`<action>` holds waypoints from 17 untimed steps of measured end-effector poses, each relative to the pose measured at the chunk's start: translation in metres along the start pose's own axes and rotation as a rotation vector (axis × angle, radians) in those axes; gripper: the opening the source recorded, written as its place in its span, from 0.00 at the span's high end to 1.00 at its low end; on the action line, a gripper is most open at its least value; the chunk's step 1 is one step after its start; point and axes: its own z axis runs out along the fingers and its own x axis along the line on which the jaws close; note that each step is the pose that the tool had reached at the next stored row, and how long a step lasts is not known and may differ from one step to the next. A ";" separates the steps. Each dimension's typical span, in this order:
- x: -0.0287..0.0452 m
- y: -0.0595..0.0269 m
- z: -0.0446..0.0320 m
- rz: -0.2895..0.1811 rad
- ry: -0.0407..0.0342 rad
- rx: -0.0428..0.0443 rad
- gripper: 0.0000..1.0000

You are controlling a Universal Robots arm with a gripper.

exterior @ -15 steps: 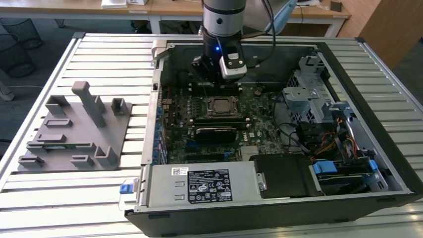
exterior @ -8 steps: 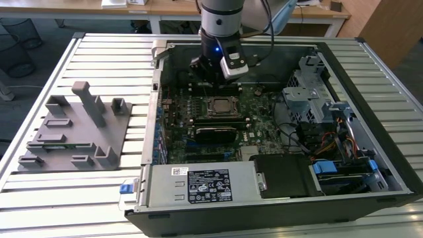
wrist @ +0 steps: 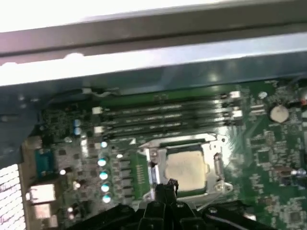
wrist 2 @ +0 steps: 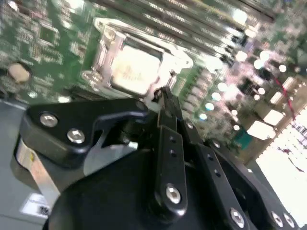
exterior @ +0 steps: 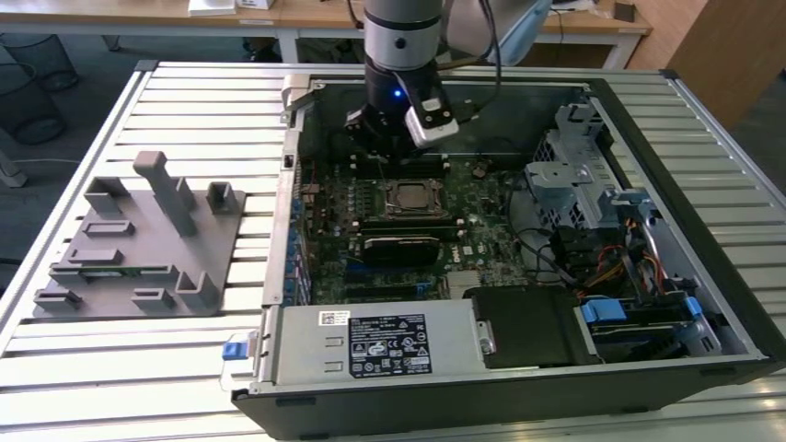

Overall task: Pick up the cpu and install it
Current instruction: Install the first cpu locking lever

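Note:
The cpu [exterior: 410,196], a pale silvery square chip, lies flat inside the metal-framed socket [exterior: 382,197] on the green motherboard [exterior: 491,241]. Both wrist views show the cpu [wrist 2: 132,72] [wrist: 186,167] seated in the socket frame [wrist: 217,165]. My gripper [exterior: 390,157] hangs just above the board, beyond the socket's far edge in the exterior view. Its black fingertips [wrist 2: 164,96] meet at a point beside the chip's edge, shut with nothing between them. In the first wrist view the gripper [wrist: 168,184] sits close to the socket's rim.
The open computer case [exterior: 285,184] lies on a slatted metal table [exterior: 184,101]. Memory slots [wrist: 168,117] run along one side of the socket. A black module [exterior: 399,250], a power supply [exterior: 368,345], drive cages [exterior: 577,175] and cables [exterior: 614,267] crowd the case. A grey fixture [exterior: 142,239] stands at the exterior view's left.

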 end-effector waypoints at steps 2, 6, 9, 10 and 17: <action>0.0075 -0.0010 0.0001 -0.001 0.0000 0.0000 0.89; 0.0199 -0.0026 0.0003 -0.004 0.0000 -0.0001 0.89; 0.0209 -0.0027 0.0005 -0.043 0.0004 -0.0005 0.89; 0.0210 -0.0027 0.0006 -0.062 0.0006 -0.0007 0.89; 0.0284 -0.0020 0.0022 -0.117 0.0011 -0.0022 0.89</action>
